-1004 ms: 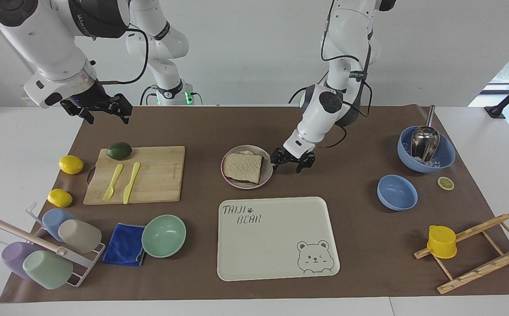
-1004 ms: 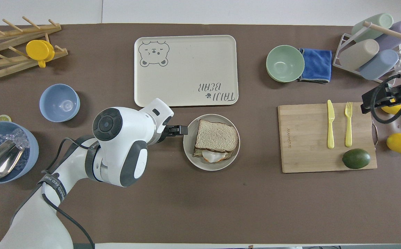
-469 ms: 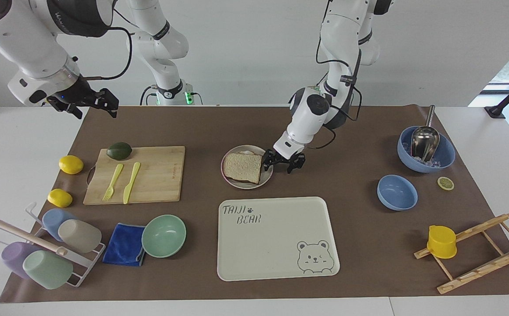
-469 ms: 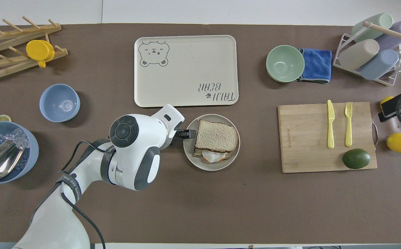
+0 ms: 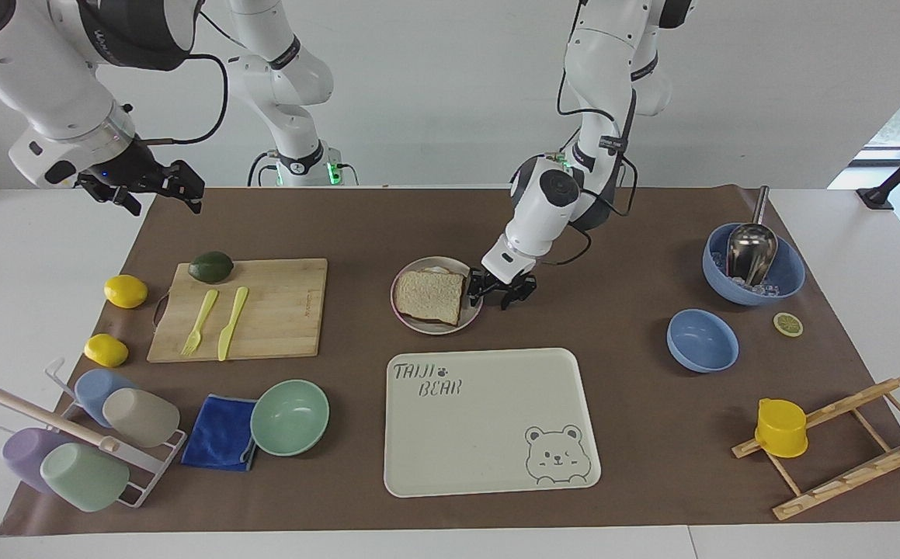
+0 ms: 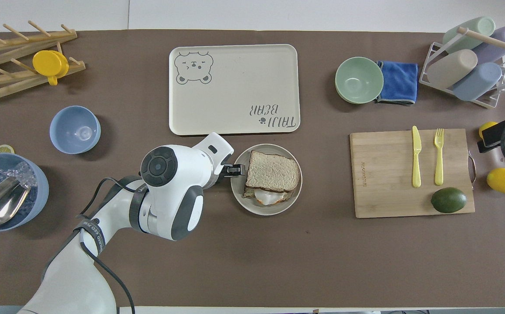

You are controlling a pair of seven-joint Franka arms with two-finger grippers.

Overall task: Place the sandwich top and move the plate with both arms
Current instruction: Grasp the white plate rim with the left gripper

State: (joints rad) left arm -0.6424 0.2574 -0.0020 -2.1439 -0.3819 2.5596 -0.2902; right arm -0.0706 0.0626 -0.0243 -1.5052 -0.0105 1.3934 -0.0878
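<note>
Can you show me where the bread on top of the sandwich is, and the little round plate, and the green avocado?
Light bread slice with brown crust (image 6: 273, 171), overhead view, middle of its top face.
Small round beige-grey plate (image 6: 266, 210), overhead view, bare rim nearest the robots.
Dark green avocado (image 5: 210, 266), facing view, middle of its skin.

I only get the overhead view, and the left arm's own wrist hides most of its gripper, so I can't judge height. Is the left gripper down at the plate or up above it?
Observer: The facing view shows the left gripper down at the level of the plate rim, at its edge toward the left arm's end.
Operator: Does the sandwich top sit level?
Observer: Yes, the sandwich top lies flat on the stack, inside the rim.
Operator: I see only a sliver of the right gripper.
Observer: The right gripper waits, open and empty, raised over the mat's corner.
</note>
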